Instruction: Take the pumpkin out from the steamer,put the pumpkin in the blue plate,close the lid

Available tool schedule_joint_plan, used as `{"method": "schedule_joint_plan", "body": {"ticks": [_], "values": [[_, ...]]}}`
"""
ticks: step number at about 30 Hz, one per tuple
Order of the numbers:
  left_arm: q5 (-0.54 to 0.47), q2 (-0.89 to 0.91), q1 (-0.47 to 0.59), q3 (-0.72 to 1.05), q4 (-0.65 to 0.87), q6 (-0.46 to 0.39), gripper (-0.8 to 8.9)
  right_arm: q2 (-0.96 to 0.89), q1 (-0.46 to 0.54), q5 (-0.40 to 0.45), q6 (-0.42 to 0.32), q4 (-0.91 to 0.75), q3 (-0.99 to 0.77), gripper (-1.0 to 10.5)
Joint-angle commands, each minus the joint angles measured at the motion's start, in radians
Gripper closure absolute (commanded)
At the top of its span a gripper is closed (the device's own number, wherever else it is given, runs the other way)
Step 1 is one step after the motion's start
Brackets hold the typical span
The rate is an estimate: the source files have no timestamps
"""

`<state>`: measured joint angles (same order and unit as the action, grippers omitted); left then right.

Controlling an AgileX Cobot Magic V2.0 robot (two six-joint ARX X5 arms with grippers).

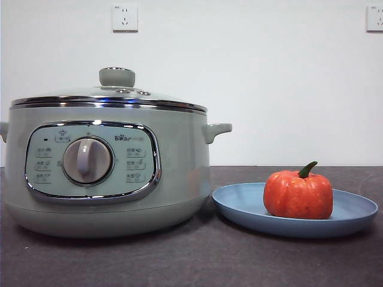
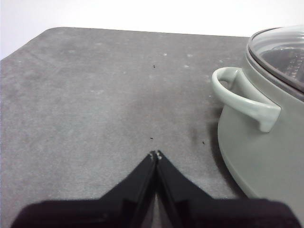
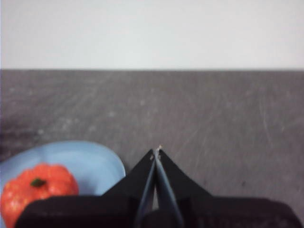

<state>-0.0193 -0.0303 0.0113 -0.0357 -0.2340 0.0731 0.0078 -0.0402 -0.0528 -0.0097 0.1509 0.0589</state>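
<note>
White wall and dark grey table point(image 1: 197, 263) frame the sage-green steamer point(image 1: 108, 173) at left, marked "Bear" beside its dial, its glass lid point(image 1: 111, 95) on. Lower right, the blue plate point(image 1: 353, 212) carries the ribbed orange pumpkin point(image 1: 298, 194), green stem curved. Left gripper point(image 2: 156, 154) and right gripper point(image 3: 157, 151) have jaws pressed together, empty.

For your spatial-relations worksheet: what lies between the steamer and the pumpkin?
In the front view, only the near rim of the blue plate lies between the steamer and the pumpkin, which sits on that plate; nothing else stands there.
</note>
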Motion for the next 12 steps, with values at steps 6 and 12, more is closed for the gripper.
{"method": "schedule_joint_plan", "body": {"ticks": [6, 12], "values": [[-0.003, 0.003, 0.003, 0.014, -0.002, 0.009, 8.16, -0.006, 0.000, 0.008, 0.045, 0.074, -0.032, 9.5], [-0.003, 0.003, 0.003, 0.014, -0.002, 0.009, 8.16, 0.008, 0.000, 0.006, 0.045, 0.086, -0.030, 9.5]]}}
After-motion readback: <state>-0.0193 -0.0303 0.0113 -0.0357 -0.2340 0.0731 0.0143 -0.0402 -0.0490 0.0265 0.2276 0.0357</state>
